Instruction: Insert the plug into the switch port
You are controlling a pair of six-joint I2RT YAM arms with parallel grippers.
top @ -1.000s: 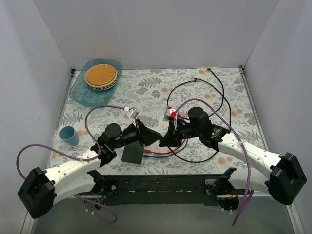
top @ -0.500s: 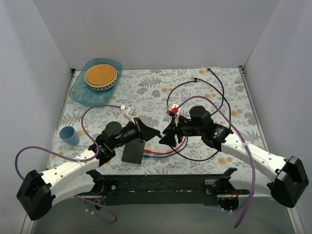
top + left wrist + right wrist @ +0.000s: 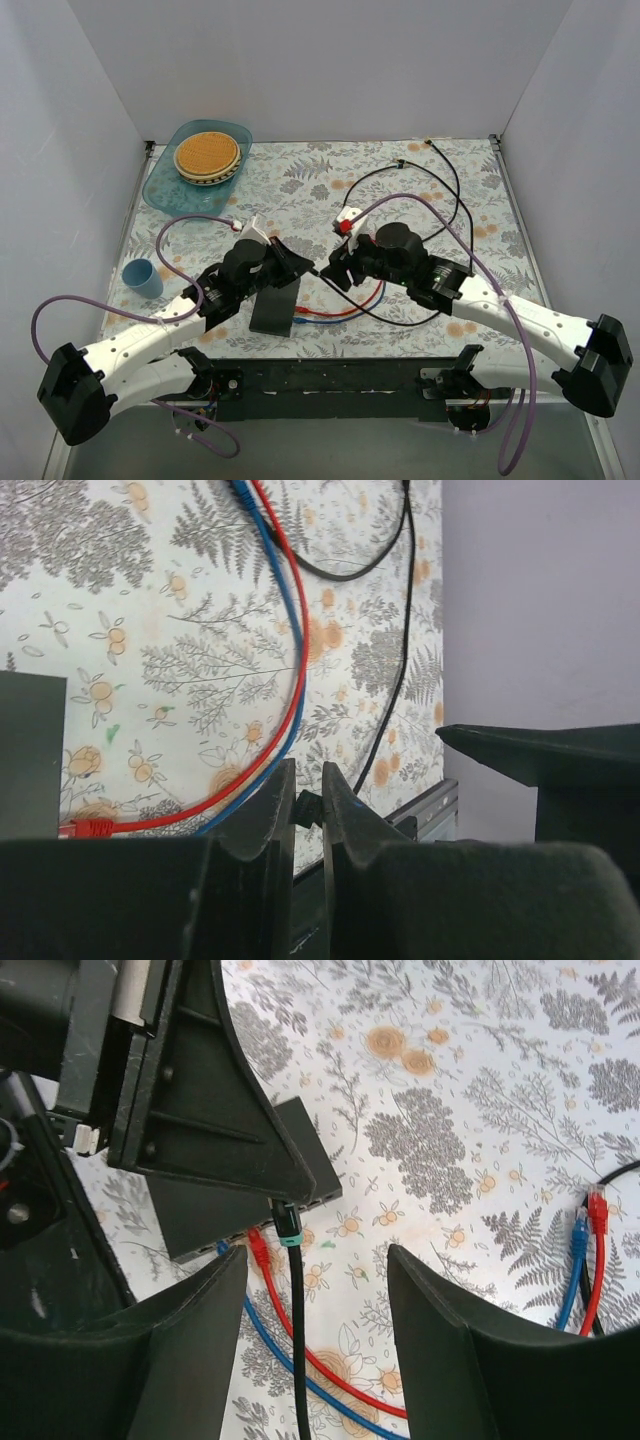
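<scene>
The black plug [image 3: 285, 1222], with a teal band, is pinched at its tip between my left gripper's fingers [image 3: 215, 1125], and its black cable [image 3: 298, 1360] hangs down between my right gripper's [image 3: 316, 1252] open fingers without touching them. In the left wrist view the left gripper [image 3: 308, 795] is shut on the small black plug [image 3: 308, 807]. The switch [image 3: 272, 312] lies flat below both grippers, with a red plug [image 3: 258, 1245] and a blue plug [image 3: 222, 1248] seated in its port row. From above, the left gripper [image 3: 300, 266] and right gripper [image 3: 330, 272] nearly meet over the switch's far right corner.
A blue tray [image 3: 160, 190] holding a wicker plate [image 3: 207, 155] sits at the back left, and a blue cup [image 3: 143, 278] stands at the left. Black cable [image 3: 440, 200] loops over the right of the floral mat. Red and blue cables [image 3: 335, 314] curve right of the switch.
My right gripper has opened and let go of the plug, while the left gripper has shut on it. Both grippers have shifted slightly toward the back.
</scene>
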